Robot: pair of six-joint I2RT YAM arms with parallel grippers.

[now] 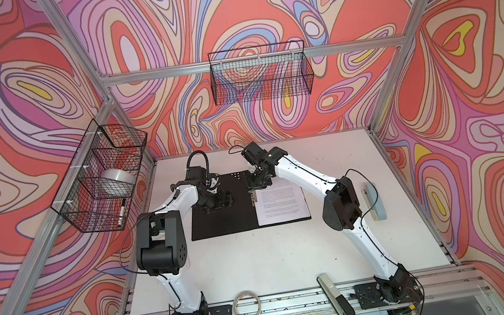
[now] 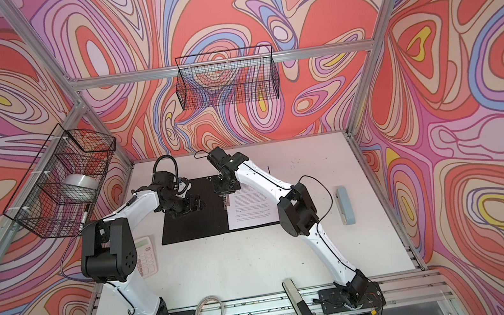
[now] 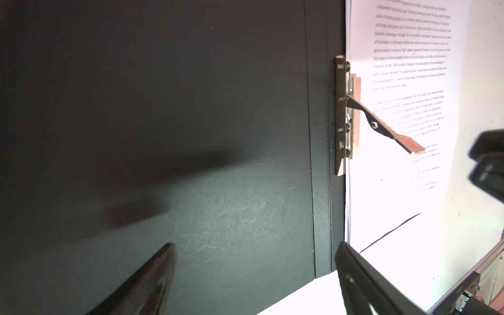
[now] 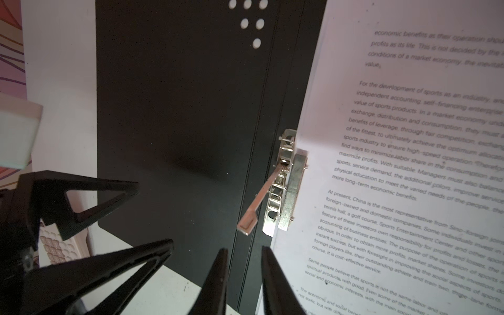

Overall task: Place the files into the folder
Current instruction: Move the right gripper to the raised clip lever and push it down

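- Plainly, the folder (image 1: 219, 218) lies open and flat on the table (image 1: 258, 258), black inside up, in both top views.
- The files (image 1: 282, 206) lie on the half nearer the right arm, with their inner edge tucked along the spine clip (image 4: 283, 191). The clip's pressing bar (image 4: 294, 188) sits over the edge of the top sheet.
- The clip's lever (image 4: 260, 200) stands tilted up off the folder, so I judge the sheets are placed but not yet locked down.
- The right gripper (image 4: 244, 249) hangs over the spine just beside the clip, its jaws a narrow gap apart with nothing between them. As far as the wrist view shows, they touch neither lever nor paper.
- The left gripper (image 3: 256, 245) hovers over the bare left cover, jaws spread wide and empty.
- The step in hand, as I read it, is fastening the sheets at the clip, the placing being done.
- The next move likely calls for the right fingertips to meet the raised lever and press it flat, gently, without dragging the paper out from under the bar.
- After that, the left cover needs lifting at its free edge and swinging over the sheets. The left gripper is well placed for this, though the cover lies flat and offers little lip to catch.
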